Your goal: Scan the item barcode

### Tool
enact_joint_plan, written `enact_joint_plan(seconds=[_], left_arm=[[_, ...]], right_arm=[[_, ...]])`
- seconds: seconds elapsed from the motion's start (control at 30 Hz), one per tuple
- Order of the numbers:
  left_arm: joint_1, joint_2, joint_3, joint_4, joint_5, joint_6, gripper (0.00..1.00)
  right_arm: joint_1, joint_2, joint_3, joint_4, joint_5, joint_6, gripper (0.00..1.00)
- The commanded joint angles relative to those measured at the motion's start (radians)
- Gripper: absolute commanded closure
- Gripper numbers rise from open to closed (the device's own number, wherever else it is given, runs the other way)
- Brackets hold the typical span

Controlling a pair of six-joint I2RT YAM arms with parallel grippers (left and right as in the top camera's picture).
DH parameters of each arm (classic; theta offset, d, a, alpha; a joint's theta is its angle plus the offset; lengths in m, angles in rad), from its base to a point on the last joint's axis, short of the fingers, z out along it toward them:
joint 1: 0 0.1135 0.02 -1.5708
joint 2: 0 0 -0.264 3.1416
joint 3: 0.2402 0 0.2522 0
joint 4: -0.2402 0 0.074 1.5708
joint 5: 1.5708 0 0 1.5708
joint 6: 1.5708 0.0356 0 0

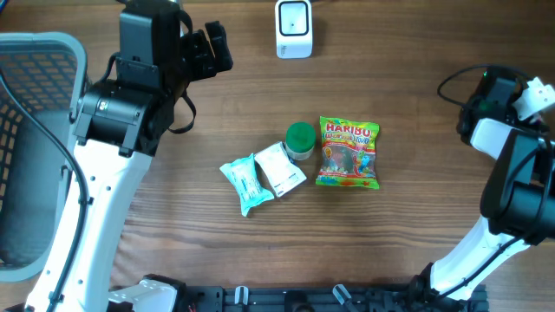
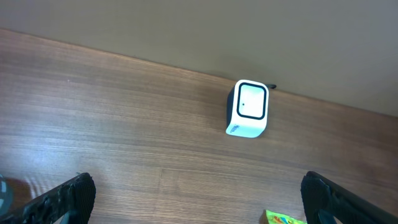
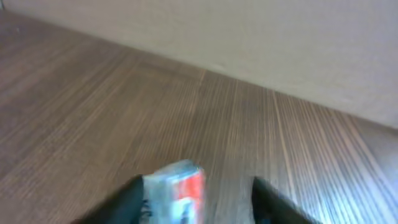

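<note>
Left arm (image 1: 130,104) sits far-left over the bench (image 1: 416,234); left fingers (image 2: 67,198) spread wide, nothing between them; its wrist view looks down at bare wood and the scanner (image 1: 294,28). Scanner is a small white box with a dark-framed face, standing at the far edge of the bench, about centre; well apart from both sets of fingers.

Right arm (image 1: 512,182) is at the right edge, wrist end folded toward the far-right corner; right fingers (image 3: 127,202) stand apart in the wrist view. A small white-and-red packet (image 3: 175,191) sits between them, hard against the left-hand finger in that view, with a clear gap to the other one; so not pinched across both. Frame is blurred; cannot tell if the packet touches the bench; print and barcode not readable. Cannot pick the packet out with confidence in the overhead view.

Mid-bench cluster, well apart from either arm: Haribo bag (image 1: 348,152) lying flat; green-lidded jar (image 1: 300,139) just left of it, touching or nearly; white sachet (image 1: 281,168) on the near side of the jar; pale blue packet (image 1: 245,183) left of the sachet, edges touching or overlapping. Grey mesh basket (image 1: 35,139) at the left edge, partly under the left arm.
</note>
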Motion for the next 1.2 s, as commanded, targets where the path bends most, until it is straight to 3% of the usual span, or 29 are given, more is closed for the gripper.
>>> enact_joint_plan(seconds=[0.0,0.07,0.2,0.47,0.53,0.6,0.67,0.83,0.97,1.17], left_arm=[[0.006,0.007,0.004,0.000,-0.016,-0.010,0.00],[0.006,0.007,0.004,0.000,-0.016,-0.011,0.00],[0.005,0.005,0.004,0.009,-0.013,-0.037,0.00],[0.005,-0.119,0.004,0.199,-0.017,-0.005,0.00],[0.005,-0.173,0.005,0.241,-0.029,0.039,0.00],[0.005,-0.224,0.006,0.247,-0.115,0.045,0.00],[0.005,-0.275,0.006,0.240,-0.222,0.045,0.00],[0.005,-0.357,0.006,0.270,-0.306,0.132,0.00],[0.005,-0.395,0.009,0.312,-0.378,0.247,0.00],[0.005,-0.401,0.098,0.359,-0.383,0.396,0.00]], right_arm=[[-0.010,0.005,0.013,0.011,0.064,0.003,0.21],[0.002,-0.003,0.014,0.031,0.064,-0.075,0.19],[0.095,-0.053,0.014,0.032,0.064,-0.224,0.00],[0.400,-0.240,0.014,-0.050,0.001,-0.273,0.01],[0.464,-0.318,0.014,-0.158,-0.115,-0.231,0.00],[0.496,-0.403,0.014,-0.335,-0.291,-0.080,0.00],[0.498,-0.495,0.014,-0.531,-0.632,0.095,0.00],[0.499,-0.579,0.014,-0.700,-1.223,0.146,0.00],[0.500,-0.583,0.010,-0.890,-1.403,0.146,0.00],[0.500,-0.583,0.004,-1.047,-1.415,0.145,0.00]])
